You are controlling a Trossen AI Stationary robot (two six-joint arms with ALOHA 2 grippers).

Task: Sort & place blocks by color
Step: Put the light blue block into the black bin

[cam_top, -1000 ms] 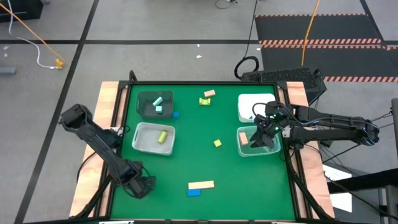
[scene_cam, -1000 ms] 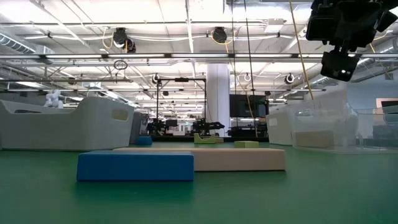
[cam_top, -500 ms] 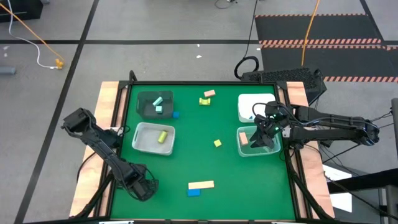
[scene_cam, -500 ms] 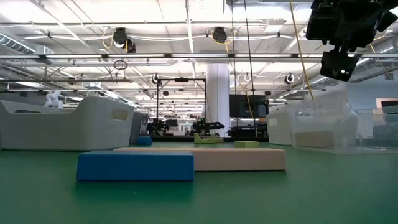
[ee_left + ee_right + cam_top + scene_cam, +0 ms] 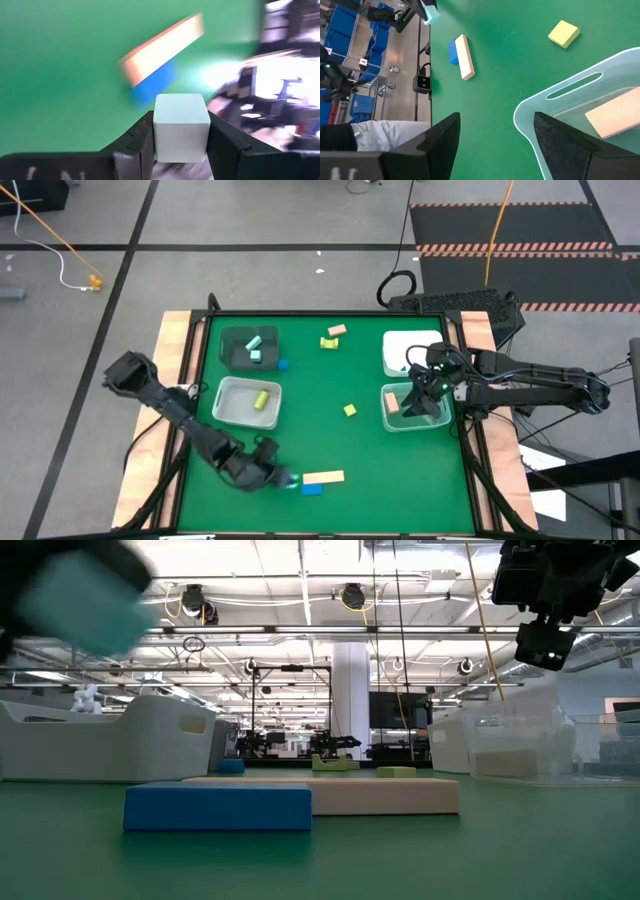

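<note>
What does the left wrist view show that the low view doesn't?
Only the left wrist view shows the left gripper clamped on a mint cube; the low view gives just a mint blur at its top corner. Only the low view shows the right gripper hanging above a clear bin, plus the far blocks. Both show the blue bar lying against the tan bar.
</note>
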